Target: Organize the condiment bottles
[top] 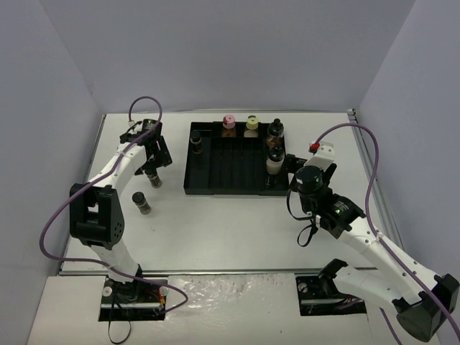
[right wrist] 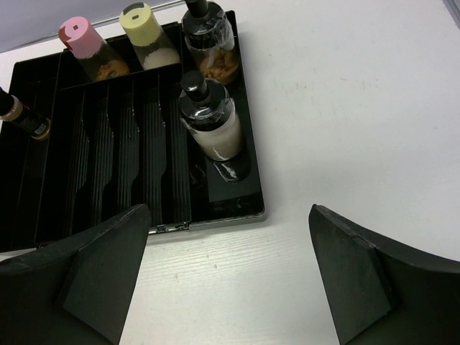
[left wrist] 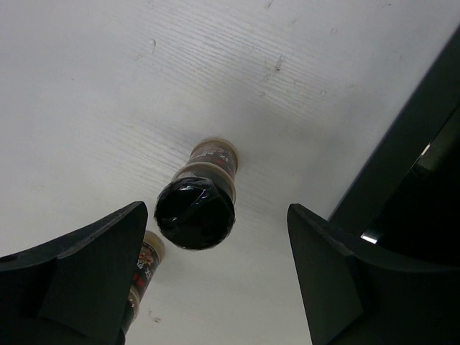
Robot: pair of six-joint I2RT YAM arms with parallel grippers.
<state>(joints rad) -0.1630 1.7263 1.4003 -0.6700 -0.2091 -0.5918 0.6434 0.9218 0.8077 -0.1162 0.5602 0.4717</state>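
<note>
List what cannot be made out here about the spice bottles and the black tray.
- Left wrist view: small brown-labelled bottle, mostly hidden behind the left pincer's finger; cap unseen.
- Right wrist view: small dark bottle with a tan band, cut off by the left edge.
- Left wrist view: black ribbed plastic tray, cut off by the right edge; contents unseen.
- Top view: dark-capped bottle standing left of the tray, label too small to read.

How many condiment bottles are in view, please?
7. In the tray: pink-capped bottle, yellow-capped bottle, three black-capped bottles. On the table: two more bottles, near the left gripper.
</note>
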